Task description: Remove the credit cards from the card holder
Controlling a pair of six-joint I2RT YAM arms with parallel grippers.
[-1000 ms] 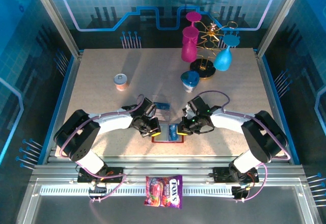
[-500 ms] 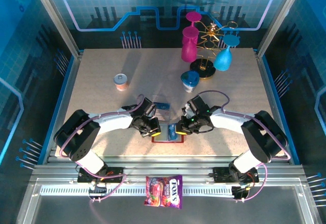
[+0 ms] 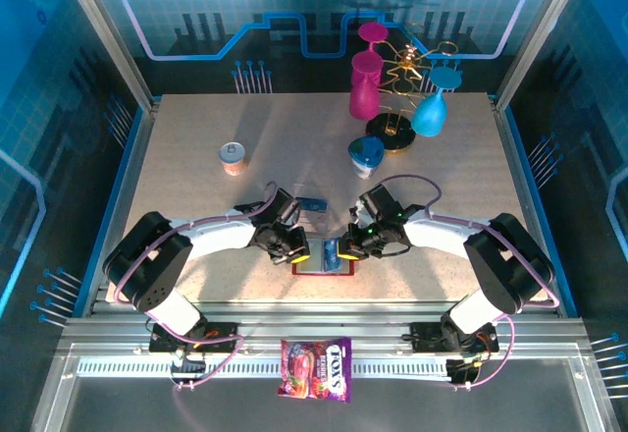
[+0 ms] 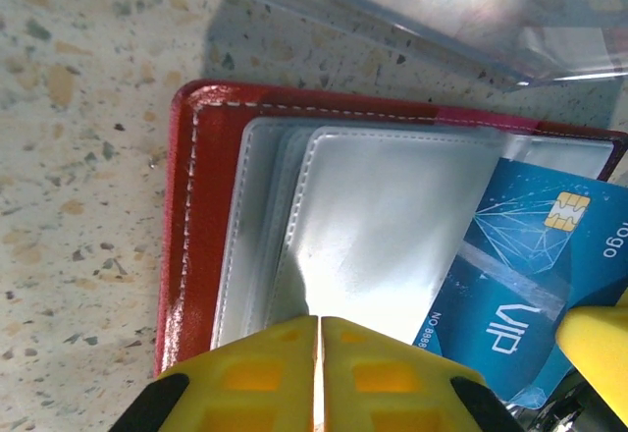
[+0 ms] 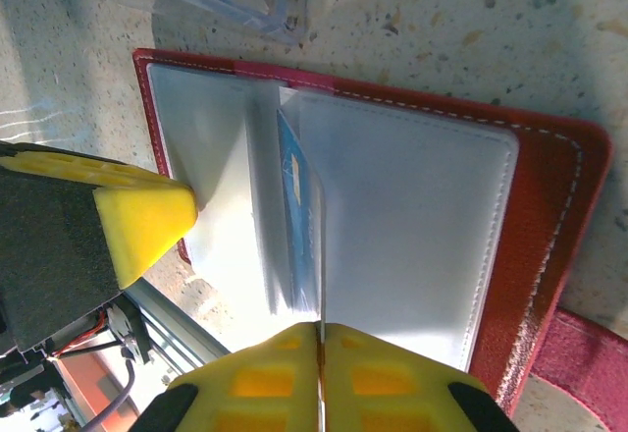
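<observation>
The right gripper [image 5: 319, 344] seems pinched shut on the blue credit card [image 5: 294, 196], which runs toward twelve o'clock from it inside the card holder [image 5: 545, 216] at six o'clock of the table [image 3: 196, 157]; the left gripper [image 4: 316, 339] is closed too.

"VIP", "logo" and a number beginning "NO 888" are printed on the blue credit card [image 4: 530, 275]. "FOX'S" is read on the candy bag [image 3: 316, 368].

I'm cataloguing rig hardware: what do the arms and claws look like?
The left arm and right arm have white links, black joints and looping purple cables. The left claw and right claw have bright yellow fingers with moulded square recesses.
</observation>
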